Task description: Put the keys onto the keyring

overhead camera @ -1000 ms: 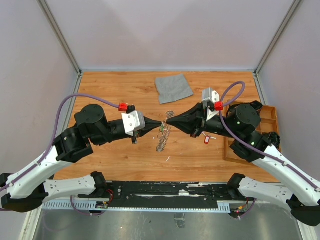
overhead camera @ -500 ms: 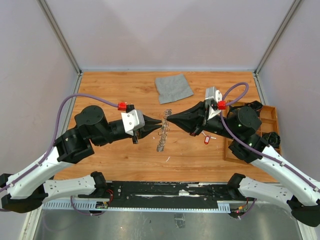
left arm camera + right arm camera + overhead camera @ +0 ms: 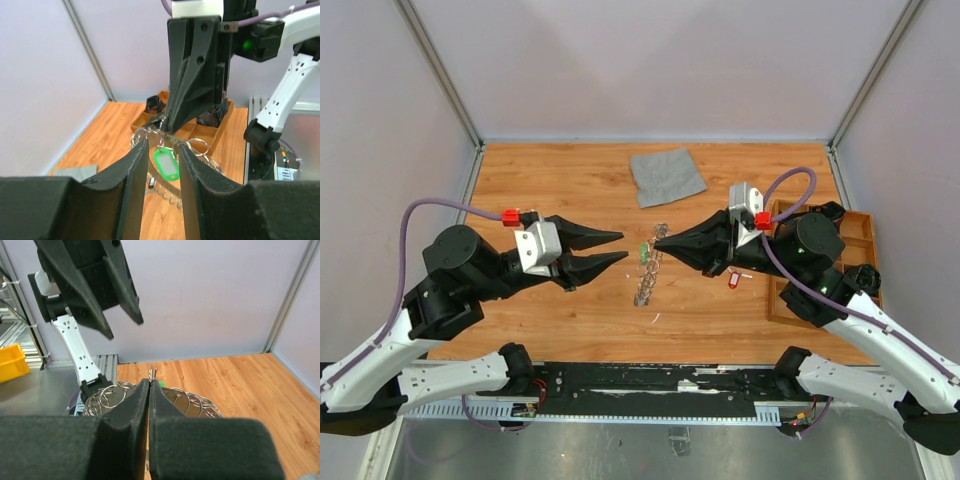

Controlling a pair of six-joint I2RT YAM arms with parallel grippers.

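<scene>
The keyring (image 3: 643,278), a silvery ring fringed with small split rings, hangs from my right gripper (image 3: 658,243), which is shut on its top edge. A green-tagged key (image 3: 644,252) dangles on the ring. My left gripper (image 3: 622,248) stands open a little to the left of the ring, apart from it and holding nothing. In the left wrist view the green tag (image 3: 166,163) and keyring (image 3: 197,148) show beyond the open fingers (image 3: 138,167). The right wrist view has the gripper (image 3: 150,383) pinched on the keyring (image 3: 187,401). A red-tagged key (image 3: 733,281) lies on the table under the right arm.
A grey cloth (image 3: 667,176) lies at the back of the wooden table. A wooden tray (image 3: 861,228) with black parts stands at the right edge, partly under the right arm. Grey walls close in the table on three sides.
My left gripper has opened and drawn back to the left, away from the keyring. The right gripper stays shut on the ring, shifted slightly, with the green tag hanging there.
</scene>
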